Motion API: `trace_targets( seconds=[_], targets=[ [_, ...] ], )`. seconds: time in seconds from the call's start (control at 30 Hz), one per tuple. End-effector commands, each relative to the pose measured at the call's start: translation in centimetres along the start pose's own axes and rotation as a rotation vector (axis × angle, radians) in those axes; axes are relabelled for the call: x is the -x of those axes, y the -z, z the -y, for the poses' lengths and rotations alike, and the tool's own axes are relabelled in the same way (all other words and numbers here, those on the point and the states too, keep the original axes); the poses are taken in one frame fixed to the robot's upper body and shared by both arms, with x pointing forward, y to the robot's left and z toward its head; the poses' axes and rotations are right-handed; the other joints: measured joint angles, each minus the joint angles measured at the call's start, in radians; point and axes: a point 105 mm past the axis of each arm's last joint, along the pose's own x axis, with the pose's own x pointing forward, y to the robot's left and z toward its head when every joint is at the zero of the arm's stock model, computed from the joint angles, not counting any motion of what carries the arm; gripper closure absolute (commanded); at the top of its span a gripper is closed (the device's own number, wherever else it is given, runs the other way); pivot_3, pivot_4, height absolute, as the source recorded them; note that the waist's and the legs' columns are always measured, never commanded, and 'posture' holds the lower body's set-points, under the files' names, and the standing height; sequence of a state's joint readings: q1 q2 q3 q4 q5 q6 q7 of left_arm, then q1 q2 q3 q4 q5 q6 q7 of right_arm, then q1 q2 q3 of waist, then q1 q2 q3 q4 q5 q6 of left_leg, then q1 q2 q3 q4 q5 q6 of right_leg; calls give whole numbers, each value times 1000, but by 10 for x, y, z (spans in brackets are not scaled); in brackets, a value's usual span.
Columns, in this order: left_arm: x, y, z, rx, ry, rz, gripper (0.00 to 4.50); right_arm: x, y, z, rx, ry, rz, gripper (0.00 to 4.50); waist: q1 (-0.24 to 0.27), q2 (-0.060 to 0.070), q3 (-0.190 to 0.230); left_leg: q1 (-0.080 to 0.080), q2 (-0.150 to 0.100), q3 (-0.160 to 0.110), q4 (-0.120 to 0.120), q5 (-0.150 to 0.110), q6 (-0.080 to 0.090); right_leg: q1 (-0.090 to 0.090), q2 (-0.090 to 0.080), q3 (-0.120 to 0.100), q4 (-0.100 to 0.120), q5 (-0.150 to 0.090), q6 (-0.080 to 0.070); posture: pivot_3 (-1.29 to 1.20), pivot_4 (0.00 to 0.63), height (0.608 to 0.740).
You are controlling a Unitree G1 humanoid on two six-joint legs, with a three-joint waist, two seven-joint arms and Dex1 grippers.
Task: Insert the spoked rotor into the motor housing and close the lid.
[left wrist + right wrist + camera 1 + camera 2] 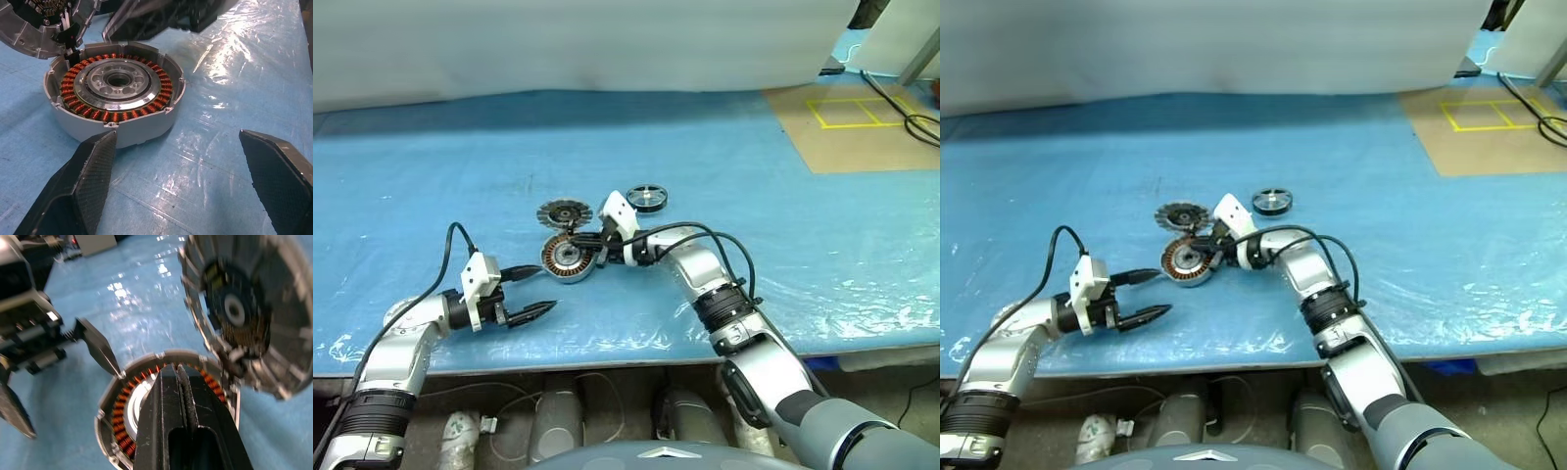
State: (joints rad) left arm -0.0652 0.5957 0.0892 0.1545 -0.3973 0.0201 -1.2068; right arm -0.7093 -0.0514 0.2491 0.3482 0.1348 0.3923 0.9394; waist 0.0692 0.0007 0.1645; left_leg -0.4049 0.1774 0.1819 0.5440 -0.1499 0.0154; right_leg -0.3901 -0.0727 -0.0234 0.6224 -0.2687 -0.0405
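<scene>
Motor housing [568, 258]: flat on blue-covered bench [803, 255], copper windings up, interior bare of rotor.
Lid [565, 212]: ribbed grey disc, just behind housing; in wrist views its edge stands raised beside housing rim.
Spoked rotor [647, 198]: dark wheel, lying apart, back-right of housing.
Right tool [589, 242]: fingers pressed together, nothing gripped, over housing's back edge, near lid.
Left tool [530, 292]: fingers spread wide, empty, just left-front of housing, pointing at it.
</scene>
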Motion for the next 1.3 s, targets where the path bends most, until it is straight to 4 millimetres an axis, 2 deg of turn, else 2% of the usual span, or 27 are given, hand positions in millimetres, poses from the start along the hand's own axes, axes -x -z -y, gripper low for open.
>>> trace_targets(
  seconds=[0.03, 0.2, 0.27, 0.4, 0.43, 0.5, 0.6, 0.7, 0.8, 0.9, 1.03, 1.1, 1.2, 1.3],
  targets=[
    [3, -7, -1, -18, -8, 22, 261, 15, -19, -5, 32, -28, 44, 4485, 0, 0, 0, 0, 0, 0, 0, 0, 0, 0, 0, 0, 0, 0, 0, 0, 150, 740],
    [1, -8, 2, -15, -9, 36, 261, 53, -7, -6, 67, -52, -67, 4485, 6, 0, 0, 0, -1, 0, 0, 1, -2, 1, 0, 0, -1, 0, 0, 0, 150, 740],
    [-1, -8, 2, -15, -10, 42, 261, 70, -5, 8, 117, 0, -119, 4485, 5, 0, 0, 0, -1, 0, 1, 1, -2, 1, 0, 0, -1, 0, 0, 0, 150, 740],
    [-3, -10, 2, -19, -20, 58, 261, 98, -14, 51, 230, 151, -193, 4485, -3, 0, 0, 0, 0, 0, 1, 1, -2, 1, 0, 0, 0, 0, 0, 0, 150, 740],
    [-2, -11, 0, -23, -30, 62, 261, 103, -19, 61, 257, 174, -204, 4104, -3, 0, 0, 1, 0, 0, 1, 1, -2, 0, 0, 1, 1, 0, 0, 0, 150, 740],
    [-2, -12, -3, -28, -44, 66, 261, 111, -27, 78, 301, 216, -225, 3624, -3, 0, 0, 1, 0, 0, 2, 1, -2, 0, 0, 1, 1, 0, 0, 0, 150, 740],
    [-3, -12, -4, -28, -52, 73, 261, 113, -27, 101, 365, 274, -294, 2556, -1, 0, 0, 0, 0, 0, 4, 1, -1, 1, 0, 1, 1, 0, 0, 0, 150, 740],
    [-4, -15, -4, -29, -57, 89, 261, 112, -26, 115, 367, 288, -348, 1540, -2, 0, 0, -1, 0, 0, 6, 1, 0, 1, 0, 1, 1, 0, 0, 0, 150, 740],
    [-3, -21, -2, -29, -64, 107, 261, 106, -27, 120, 354, 266, -388, 512, -2, 0, 0, -5, 1, 0, 7, 1, 3, -1, 0, -1, 2, 0, -1, 0, 150, 740],
    [1, -27, 0, -50, -55, 103, 261, 99, -31, 129, 352, 318, -411, 512, -2, 0, 0, -11, 2, 0, 11, 1, 5, -7, 0, -2, 5, 0, -1, 0, 150, 740],
    [3, -70, 2, -43, -26, 206, 261, 93, -46, 134, 345, 350, -401, 512, -1, 1, 1, -18, 4, 0, 19, 1, 6, -14, 0, -3, 15, 0, -2, 0, 150, 740],
    [1, -85, 6, -51, -5, 235, 261, 92, -49, 133, 335, 345, -400, 512, 1, 3, 3, -17, 5, 0, 21, -1, 3, -15, 0, -3, 19, -1, -3, 0, 150, 740],
    [-7, -106, 12, -71, 29, 274, 261, 93, -45, 135, 349, 355, -441, 512, 0, 6, 5, -16, 6, 0, 24, -1, 3, -13, 0, -3, 20, -1, -4, 0, 150, 740],
    [-14, -113, 18, -74, 53, 258, 261, 93, -41, 137, 344, 379, -458, 512, -1, 7, 5, -17, 6, 0, 27, -1, 3, -12, 0, -2, 20, -1, -4, 0, 150, 740]
  ],
)
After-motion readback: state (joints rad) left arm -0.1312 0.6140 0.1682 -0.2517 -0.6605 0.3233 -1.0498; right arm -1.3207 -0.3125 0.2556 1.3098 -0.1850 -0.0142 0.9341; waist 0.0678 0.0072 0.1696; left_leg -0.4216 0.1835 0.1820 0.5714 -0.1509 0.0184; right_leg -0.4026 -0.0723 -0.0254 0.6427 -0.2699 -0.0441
